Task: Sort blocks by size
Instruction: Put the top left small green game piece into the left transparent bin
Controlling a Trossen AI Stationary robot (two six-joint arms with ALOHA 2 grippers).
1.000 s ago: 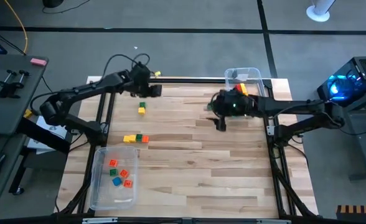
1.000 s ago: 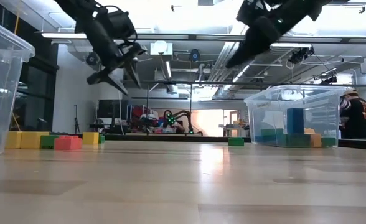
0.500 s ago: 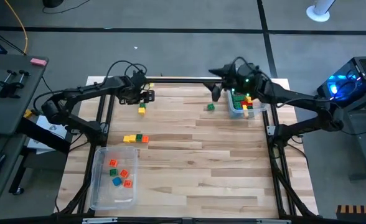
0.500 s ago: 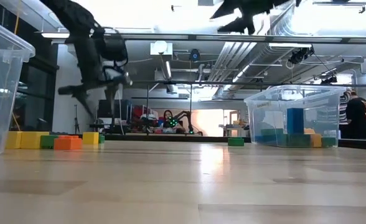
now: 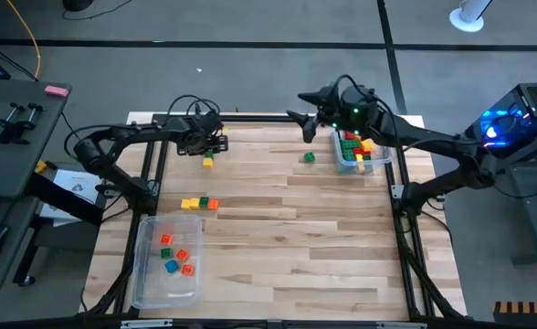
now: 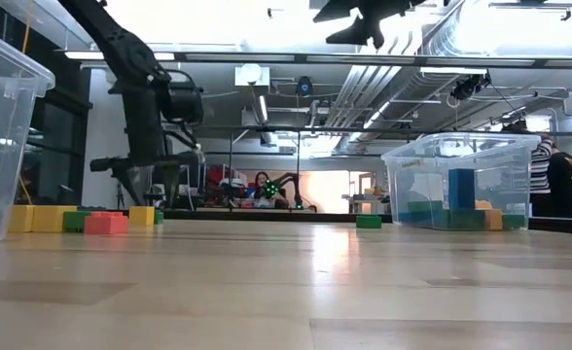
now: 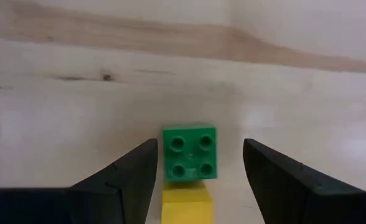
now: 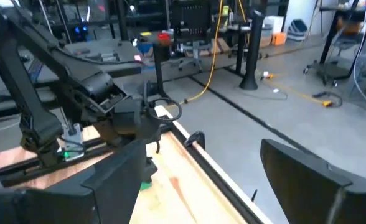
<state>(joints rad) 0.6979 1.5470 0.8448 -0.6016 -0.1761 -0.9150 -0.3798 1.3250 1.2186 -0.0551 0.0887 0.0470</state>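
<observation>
Bricks look light, rigid and slick: the green square brick (image 7: pixel 190 153), touching a yellow brick (image 7: pixel 186 205) on the bench (image 5: pixel 278 247), sits between the open left claw (image 7: pixel 198 171), best pinched across flat sides. The right claw (image 5: pixel 305 114), open, hovers beyond. A second ago the left claw was higher.

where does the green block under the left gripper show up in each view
High view: green block at the table's far left, touching the yellow block.
Low view: cannot tell it apart.
Left wrist view: green block between the open fingers.
Right wrist view: partly hidden, a small green patch just under the left gripper.
Shared landmark: the yellow block.
</observation>
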